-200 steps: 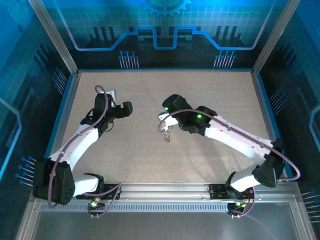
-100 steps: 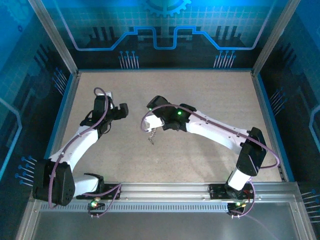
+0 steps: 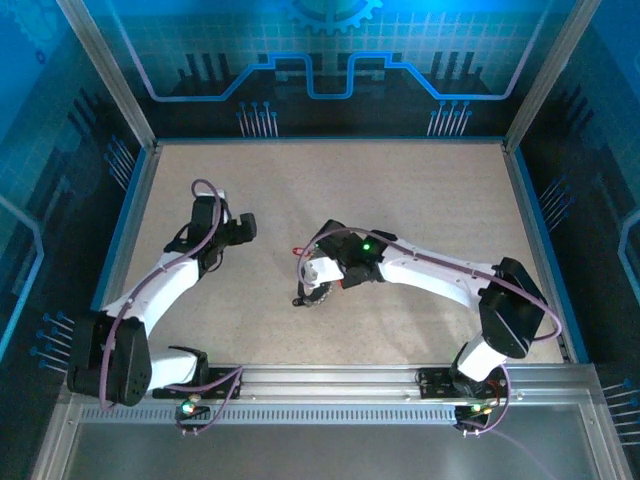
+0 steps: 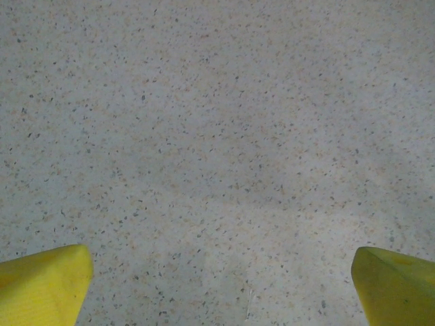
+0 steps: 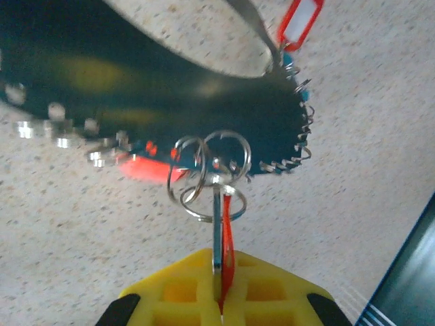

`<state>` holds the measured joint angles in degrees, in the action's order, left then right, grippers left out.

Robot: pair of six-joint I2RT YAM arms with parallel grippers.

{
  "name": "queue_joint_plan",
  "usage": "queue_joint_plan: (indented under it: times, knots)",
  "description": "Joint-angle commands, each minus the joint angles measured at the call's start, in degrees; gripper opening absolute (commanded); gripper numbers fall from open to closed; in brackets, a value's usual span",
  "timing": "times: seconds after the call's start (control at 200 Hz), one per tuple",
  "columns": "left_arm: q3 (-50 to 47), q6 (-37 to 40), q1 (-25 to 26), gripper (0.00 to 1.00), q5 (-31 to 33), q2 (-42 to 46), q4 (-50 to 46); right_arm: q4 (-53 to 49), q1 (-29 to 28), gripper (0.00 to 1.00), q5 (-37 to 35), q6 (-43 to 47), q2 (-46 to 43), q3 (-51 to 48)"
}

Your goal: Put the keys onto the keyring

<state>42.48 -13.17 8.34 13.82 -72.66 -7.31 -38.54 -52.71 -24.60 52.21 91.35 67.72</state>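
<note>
Our right pincer (image 5: 221, 293) is clenched on one key (image 5: 217, 227). Its silver blade and red tag are pinched between the yellow pads (image 5: 173, 299), and a cluster of small split rings (image 5: 207, 170) hangs at its far end. Just beyond is the keyring (image 5: 62, 142), a wide arc strung with small silver pieces. It is over the desk (image 5: 75, 251) near the middle, a little toward the near edge. We cannot tell whether the split rings already touch the wire. A second key (image 5: 298, 20) with a red tag hangs on the far side of the loop.

Our left pincer (image 4: 217, 288) is released, its tips spread wide over bare desk toward the left edge, well apart from the keyring.

We judge the step in hand to be lowering the keyring to the desk to let it go. To do it well, we should let the keyring settle on the desk as we open the right pincer. We should come in low and slowly, and set the keyring down. The loop is light and will likely slide if pushed, so the left pincer could come across to steady it.

Open desk surrounds the keyring on every side, and the raised edges are well apart from it. The real limit is the two arms meeting over the middle.
</note>
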Motion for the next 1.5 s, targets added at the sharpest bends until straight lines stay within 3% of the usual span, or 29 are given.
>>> queue_joint_plan:
  times: [0.0, 0.36, 0.575, 0.72, 0.935, 1.086, 1.151, 1.186, 1.216, 1.231, 1.241, 1.256, 1.356, 1.496]
  knots:
    - [-1.34, 0.45, -0.6, 0.99, 1.87, -0.6, 1.02, -1.89, 0.6, 0.03, 0.31, -2.96, -2.82, -3.12]
    - [-3.97, 1.58, -1.39, 0.99, 9.17, 0.53, 2.74, -5.69, 2.34, 0.07, -1.69, -8.72, 0.88, -10.0]
    - [-11.36, -0.47, -1.65, 0.99, 15.27, 6.26, 15.37, -10.68, 3.86, 0.1, 3.06, -16.39, 3.17, -10.38]
    - [-10.81, 2.94, -1.7, 0.99, 18.34, 3.39, 17.02, -11.86, 5.53, 0.18, 2.5, -17.65, 1.62, -12.03]
    - [-11.44, 4.92, -1.66, 0.99, 23.66, -1.23, 20.85, -14.97, 8.19, 0.19, 6.19, -19.58, 3.33, -11.28]
    - [-13.8, 5.87, -1.66, 0.99, 25.3, -1.63, 25.1, -11.56, 9.89, 0.2, 13.15, -19.68, -4.41, -11.0]
    - [-14.74, 8.36, -1.66, 0.99, 22.43, -0.89, 26.93, -7.95, 11.5, 0.22, 18.15, -19.54, -11.34, -11.23]
    - [-14.91, 10.84, -1.66, 0.99, 19.5, -0.66, 27.69, -5.14, 12.62, 0.28, 21.16, -19.82, -15.64, -11.84]
    - [-14.92, 12.85, -1.66, 0.99, 17.0, -0.56, 28.04, -2.4, 13.88, 0.42, 23.88, -20.32, -19.38, -12.57]
    - [-15.01, 13.58, -1.66, 0.99, 15.93, -0.58, 28.17, -0.76, 14.54, 0.65, 25.17, -20.64, -21.07, -13.07]
    - [-15.0, 14.11, -1.66, 0.99, 15.24, -0.56, 28.26, 0.2, 15.15, 0.9, 26.04, -20.96, -22.43, -13.41]
    - [-15.15, 14.65, -1.66, 0.99, 14.35, -0.55, 28.57, 2.0, 16.11, 0.99, 27.42, -21.4, -24.26, -14.06]
    - [-17.24, 14.36, -1.57, 0.99, 13.24, 0.19, 32.2, 13.39, 22.74, 1.0, 32.6, -26.59, -34.59, -19.16]
    - [-22.83, 17.53, -1.58, 0.99, 4.29, 1.88, 42.96, 30.98, 31.6, 1.0, 29.96, -37.65, -45.23, -29.12]
